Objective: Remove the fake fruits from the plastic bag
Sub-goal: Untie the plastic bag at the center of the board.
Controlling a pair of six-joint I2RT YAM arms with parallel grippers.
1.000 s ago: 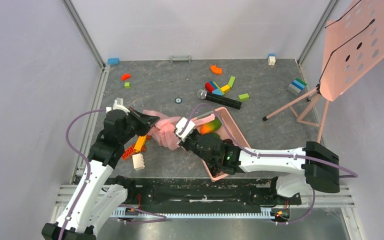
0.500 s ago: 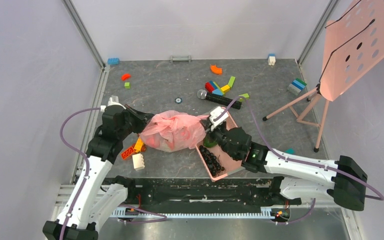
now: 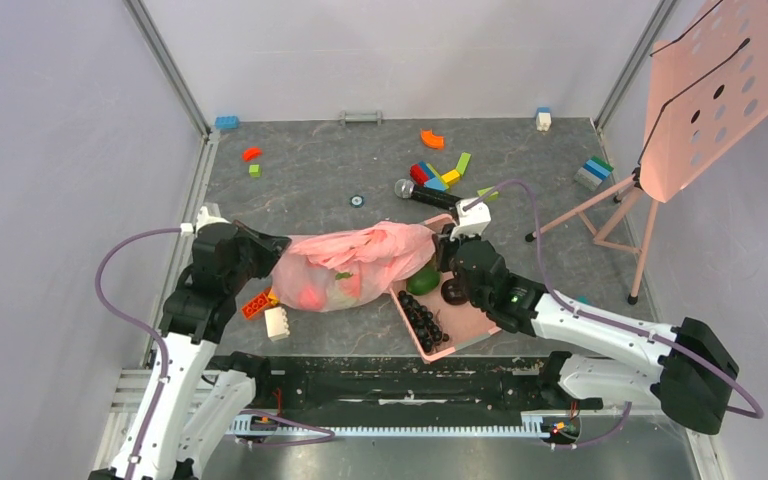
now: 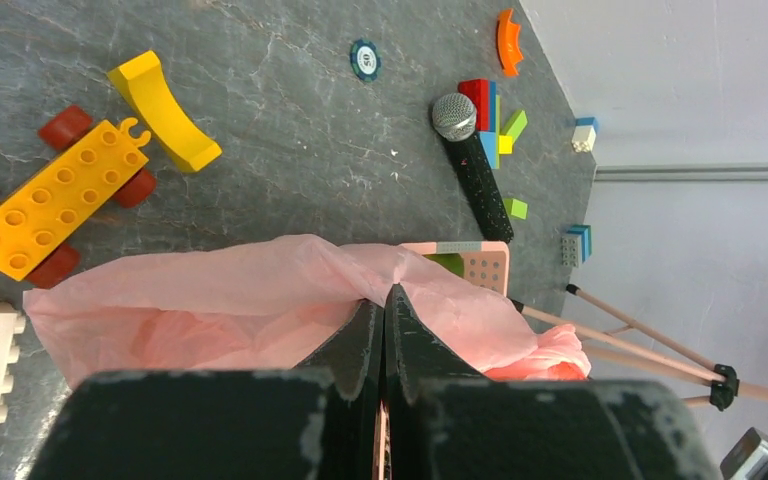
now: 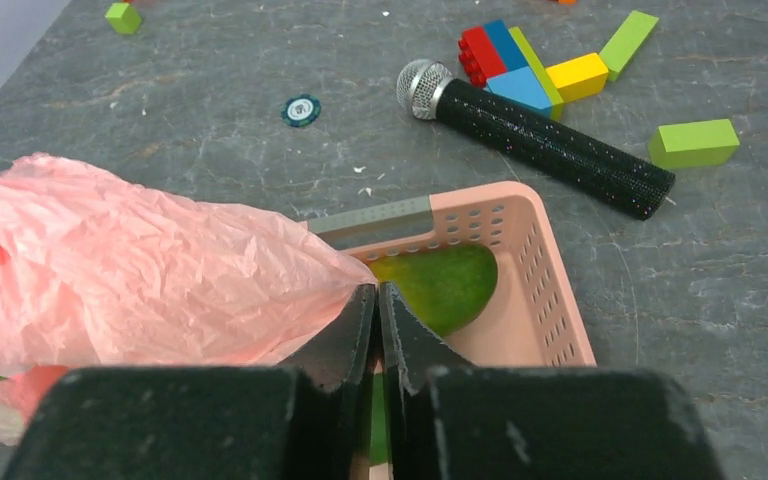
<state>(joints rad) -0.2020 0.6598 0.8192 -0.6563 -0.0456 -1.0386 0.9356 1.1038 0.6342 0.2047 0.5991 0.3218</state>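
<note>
The pink plastic bag (image 3: pixel 360 258) hangs stretched like a hammock between my two grippers, just above the table. My left gripper (image 3: pixel 278 247) is shut on its left end, with film pinched at the tips (image 4: pixel 383 295). On the right end, over the basket's far corner, my right gripper (image 3: pixel 440 250) is shut as well, with pink film caught at its tips (image 5: pixel 377 290). Fake fruits show through the sagging left half: a red one (image 3: pixel 309 296) and a lime-green one (image 3: pixel 345 284). The bag's opening is not visible.
A pink slotted basket (image 3: pixel 465 335) under my right gripper holds a green mango (image 3: pixel 423 280) and black grapes (image 3: pixel 422 320). A black microphone (image 3: pixel 442 198) and loose bricks (image 3: pixel 438 175) lie behind. A yellow brick car (image 4: pixel 50 200) and white brick (image 3: pixel 277 322) sit by the left arm. A pink music stand (image 3: pixel 710 100) stands right.
The grippers have drawn apart, the right one moving right and back over the basket, the left one slightly left. The bag went from a crumpled wad to a taut stretch showing fruits.
</note>
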